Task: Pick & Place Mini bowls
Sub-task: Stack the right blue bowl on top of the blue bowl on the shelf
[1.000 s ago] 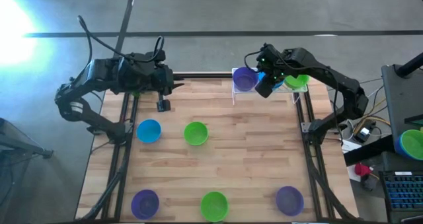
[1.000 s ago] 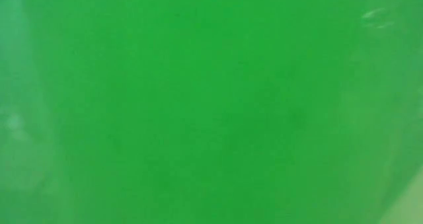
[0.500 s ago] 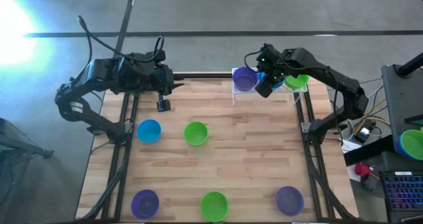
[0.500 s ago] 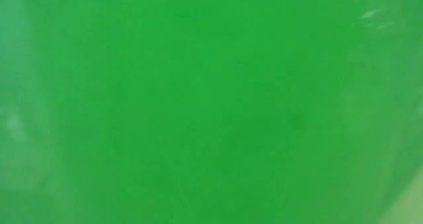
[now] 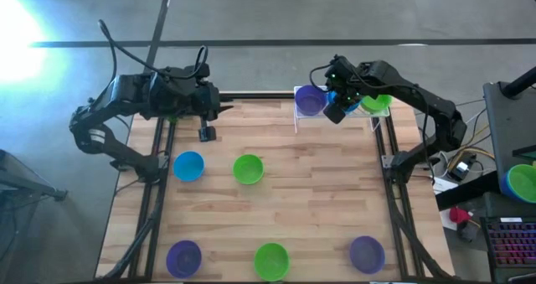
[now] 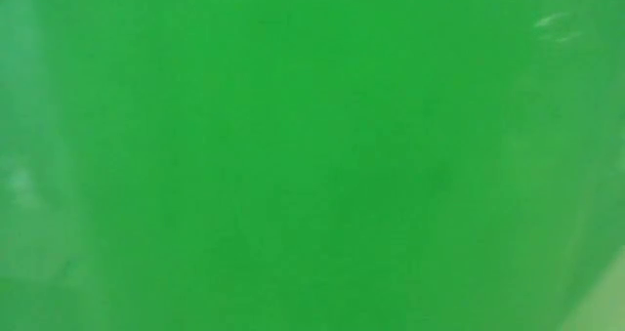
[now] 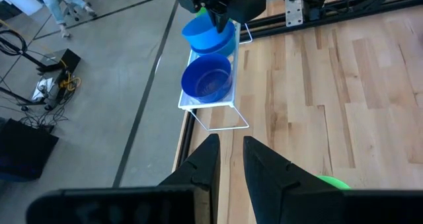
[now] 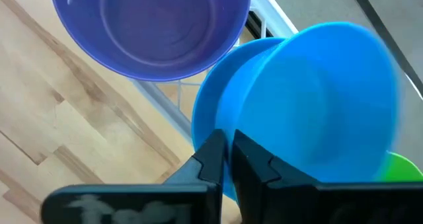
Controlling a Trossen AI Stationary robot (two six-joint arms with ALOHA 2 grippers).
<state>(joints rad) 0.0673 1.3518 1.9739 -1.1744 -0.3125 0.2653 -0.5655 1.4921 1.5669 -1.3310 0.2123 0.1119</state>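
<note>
My right gripper (image 5: pixel 335 110) is at the table's far edge over the white wire rack (image 7: pixel 210 107), shut on a sky blue mini bowl (image 8: pixel 317 98). That bowl lies tipped on its side between a purple bowl (image 5: pixel 310 100) and a green bowl (image 5: pixel 378 104) in the rack. On the table, a blue bowl (image 5: pixel 188 166), two green bowls (image 5: pixel 248 169) (image 5: pixel 270 260) and two purple bowls (image 5: pixel 183 255) (image 5: pixel 366 253) stand upright on their bases. My left gripper (image 5: pixel 206 134) waits over the far left of the table, open by a narrow gap (image 7: pixel 229 140) and holding nothing. My right gripper pinches the blue bowl's rim (image 8: pixel 228 133), with one finger on the mouth side and one against the outer wall. The bowl is tilted, its mouth turned toward the green bowl and its base (image 8: pixel 370 72) toward the purple one. Whether it rests on the rack I cannot tell.
A green surface (image 6: pixel 312 155) close to the lens fills the low view and hides everything behind it. Black frame rails (image 5: pixel 159 175) (image 5: pixel 394 192) run along the table's left and right sides. More bowls (image 5: pixel 523 182) sit off the table to the right. Bare wood lies mid-table (image 5: pixel 318 192).
</note>
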